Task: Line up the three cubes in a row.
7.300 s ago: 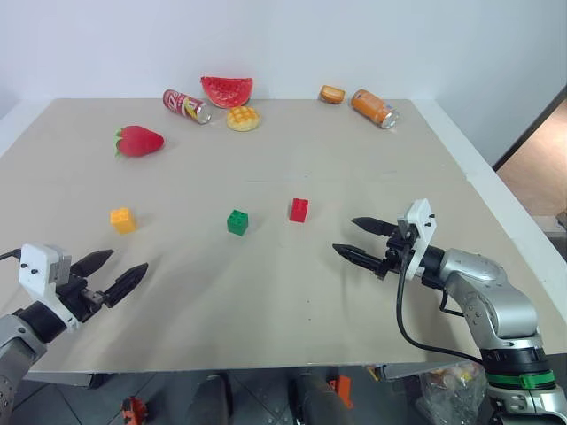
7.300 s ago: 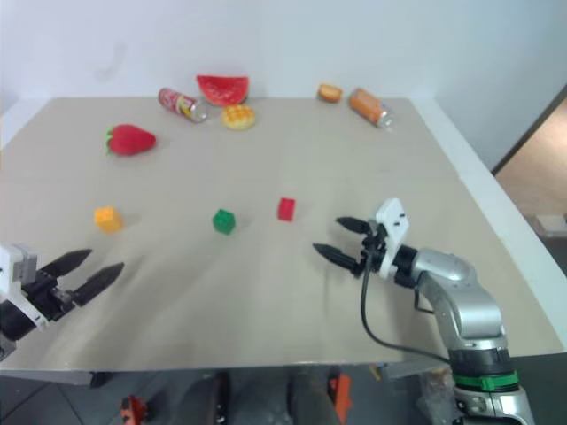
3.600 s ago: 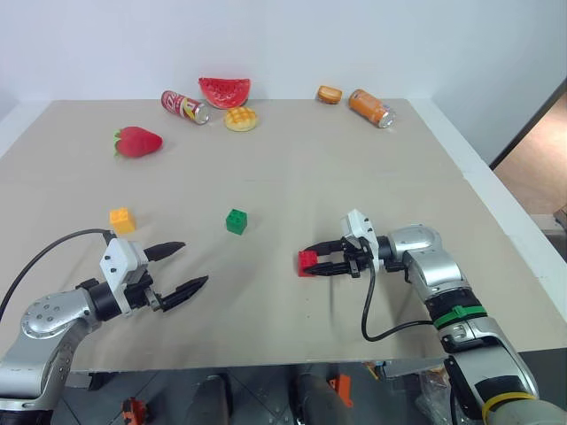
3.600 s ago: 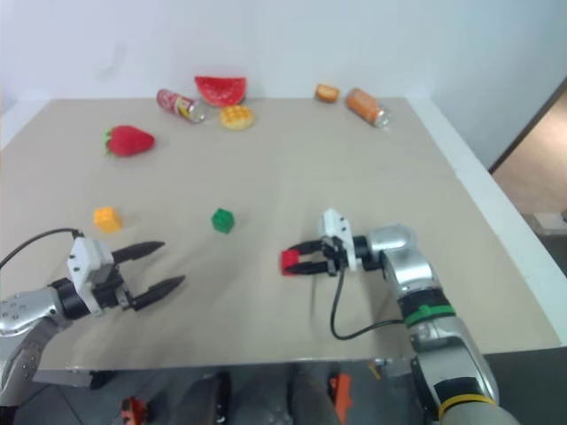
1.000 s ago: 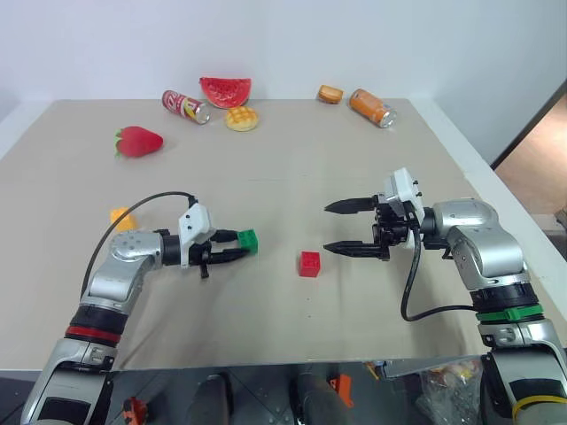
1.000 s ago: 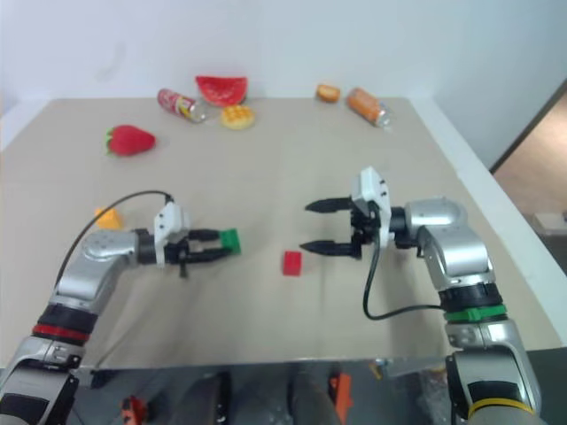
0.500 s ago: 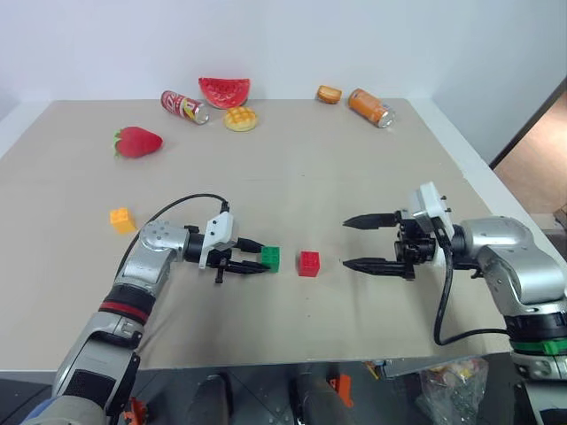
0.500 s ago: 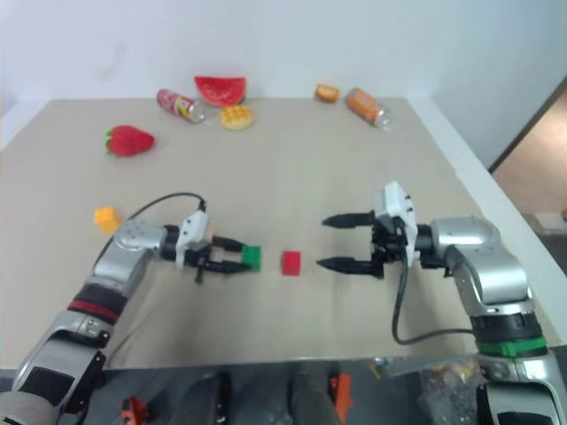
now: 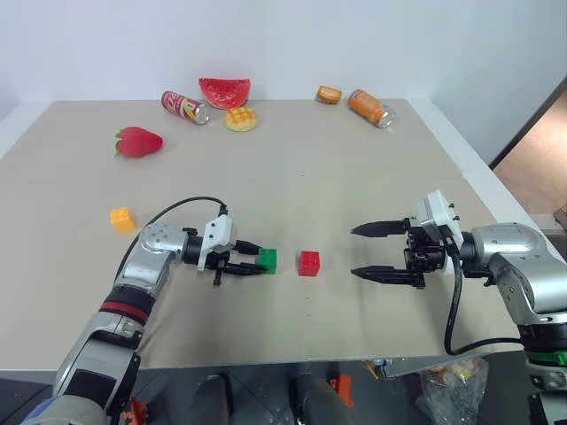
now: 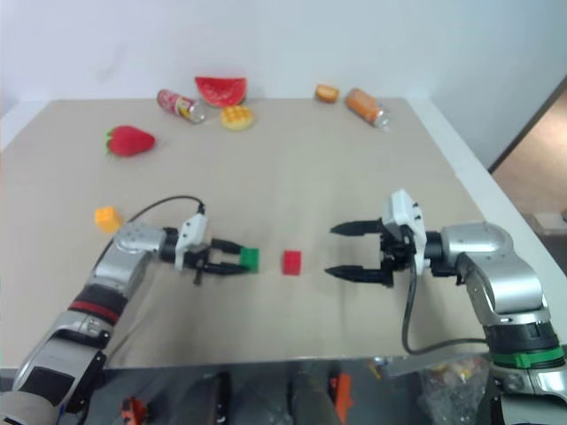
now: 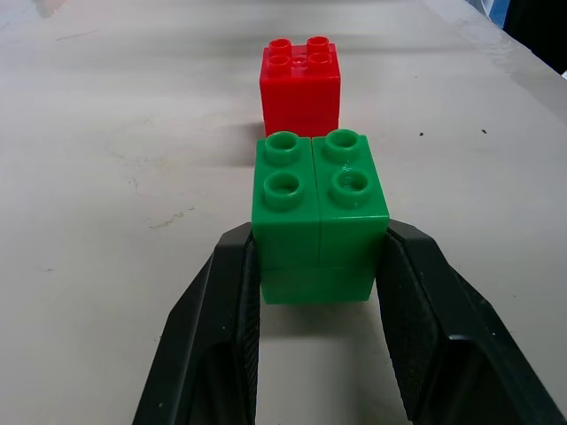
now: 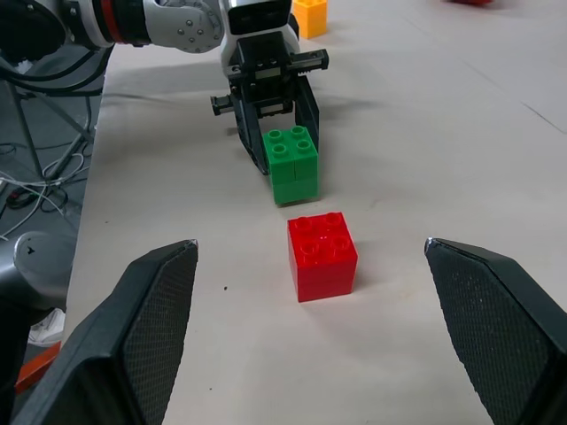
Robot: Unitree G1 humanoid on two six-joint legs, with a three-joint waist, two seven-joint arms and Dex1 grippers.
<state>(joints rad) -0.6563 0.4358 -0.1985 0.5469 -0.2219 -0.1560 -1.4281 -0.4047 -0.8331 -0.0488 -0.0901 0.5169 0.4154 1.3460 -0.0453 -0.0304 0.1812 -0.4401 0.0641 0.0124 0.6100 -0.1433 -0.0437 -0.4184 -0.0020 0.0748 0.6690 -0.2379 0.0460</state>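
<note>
Reaching level, left fingers (image 11: 416,336) clenched on green cube (image 9: 267,259), right fingers (image 9: 376,229) spread wide, empty.

I can read no words, brands or numbers anywhere on my table. The red can (image 9: 186,105) lying at the far edge carries white markings and the orange can (image 9: 371,106) some print, but neither is legible to me.
</note>
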